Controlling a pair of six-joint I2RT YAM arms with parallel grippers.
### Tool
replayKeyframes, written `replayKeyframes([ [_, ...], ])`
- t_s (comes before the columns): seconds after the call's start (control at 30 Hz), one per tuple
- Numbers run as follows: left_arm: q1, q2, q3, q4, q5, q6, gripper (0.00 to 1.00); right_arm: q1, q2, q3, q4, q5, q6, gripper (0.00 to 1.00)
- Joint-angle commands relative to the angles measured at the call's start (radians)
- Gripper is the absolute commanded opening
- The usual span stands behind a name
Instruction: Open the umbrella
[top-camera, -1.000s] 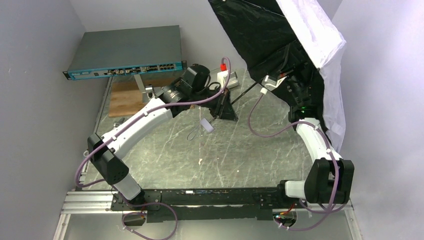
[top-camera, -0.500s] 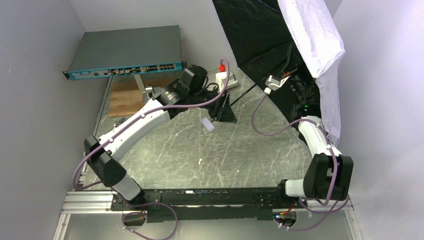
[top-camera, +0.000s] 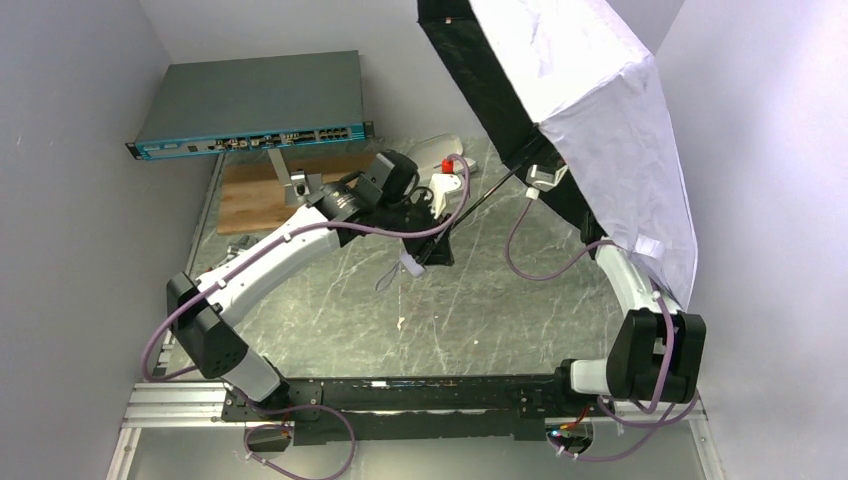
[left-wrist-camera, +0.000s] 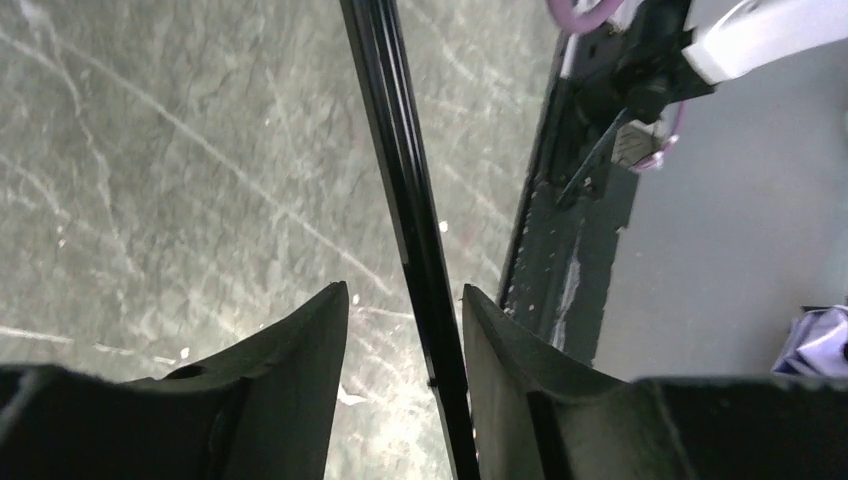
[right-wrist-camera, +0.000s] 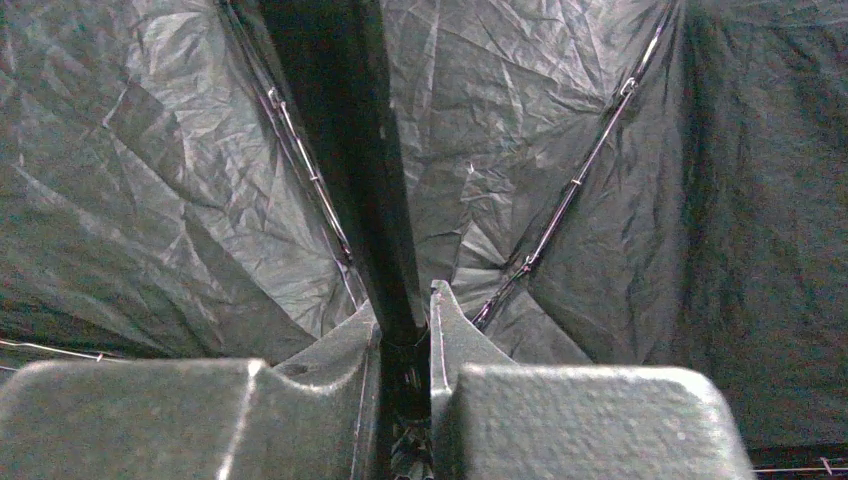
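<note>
Umbrella (top-camera: 600, 130) canopy had flipped, silvery outside now facing up, spread at two o'clock over the table (top-camera: 330, 310), nearly open; right claw (right-wrist-camera: 405, 300) pinched the shaft (left-wrist-camera: 395, 150), left claw (left-wrist-camera: 404, 290) stood spread around it.

blocked: far right, umbrella (top-camera: 600, 130) canopy (spread wide) | far left: switch box (top-camera: 250, 100) | free: near tabletop (top-camera: 480, 320)

A dark marble table (top-camera: 330, 300) fills the middle. On its far left corner lies a wooden board (top-camera: 250, 200), and a small metal bracket (top-camera: 292, 184) stands on that board. Beyond the same corner sits a grey network switch (top-camera: 250, 95) with a blue front.
</note>
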Motion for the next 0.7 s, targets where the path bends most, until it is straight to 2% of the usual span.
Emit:
replayKeyframes([
  [0.0,-0.006,-0.026,-0.064,-0.258,-0.084,0.112,0.49,-0.040,0.040,0.070,0.118,0.129,0.027,0.00],
  [0.07,-0.010,-0.078,-0.129,-0.266,-0.115,0.119,0.43,-0.058,0.054,0.076,0.133,0.124,0.020,0.00],
  [0.2,-0.011,-0.156,-0.251,-0.271,-0.146,0.126,0.25,-0.078,0.062,0.091,0.108,0.126,0.018,0.00],
  [0.4,-0.010,-0.212,-0.366,-0.274,-0.176,0.152,0.18,-0.086,0.116,0.148,0.156,0.179,0.031,0.00],
  [0.47,-0.010,-0.211,-0.362,-0.258,-0.192,0.160,0.22,-0.085,0.095,0.132,0.147,0.145,0.044,0.00],
  [0.53,-0.008,-0.193,-0.316,-0.254,-0.198,0.166,0.37,-0.084,0.042,0.080,0.104,0.075,0.048,0.00],
  [0.67,0.061,-0.176,-0.157,-0.207,-0.098,0.163,0.55,-0.079,-0.057,-0.037,0.033,-0.043,0.023,0.00],
])
